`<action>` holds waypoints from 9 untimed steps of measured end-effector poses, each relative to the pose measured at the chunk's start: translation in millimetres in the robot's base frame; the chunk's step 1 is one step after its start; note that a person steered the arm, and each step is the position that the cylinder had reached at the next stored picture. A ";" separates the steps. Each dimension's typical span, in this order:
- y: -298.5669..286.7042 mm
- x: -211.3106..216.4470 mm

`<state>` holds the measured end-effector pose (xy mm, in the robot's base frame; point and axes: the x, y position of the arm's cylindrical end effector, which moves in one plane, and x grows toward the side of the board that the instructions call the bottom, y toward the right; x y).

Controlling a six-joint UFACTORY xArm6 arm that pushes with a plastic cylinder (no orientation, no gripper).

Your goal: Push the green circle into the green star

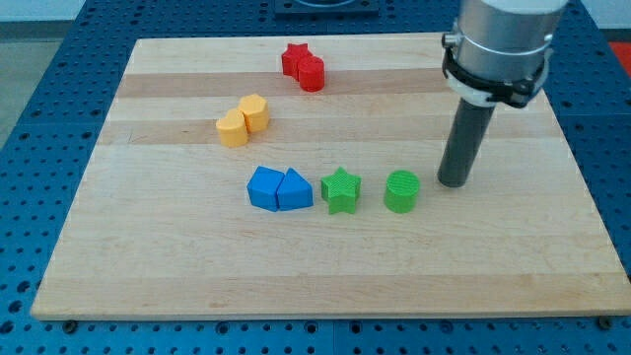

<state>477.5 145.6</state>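
Note:
The green circle (401, 190) lies on the wooden board (148, 256), right of centre. The green star (341, 189) lies a short gap to its left; the two do not touch. My tip (453, 182) rests on the board just to the right of the green circle, slightly higher in the view, with a small gap between them.
A blue block (264, 187) and a blue triangle (294, 190) touch each other just left of the green star. Two yellow blocks (243, 119) sit together at upper left. A red star (295, 58) and red circle (312, 73) touch near the top edge.

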 end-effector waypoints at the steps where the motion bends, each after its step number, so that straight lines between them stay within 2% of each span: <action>1: 0.0 16.8; 9: -68.4 13.0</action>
<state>490.5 77.1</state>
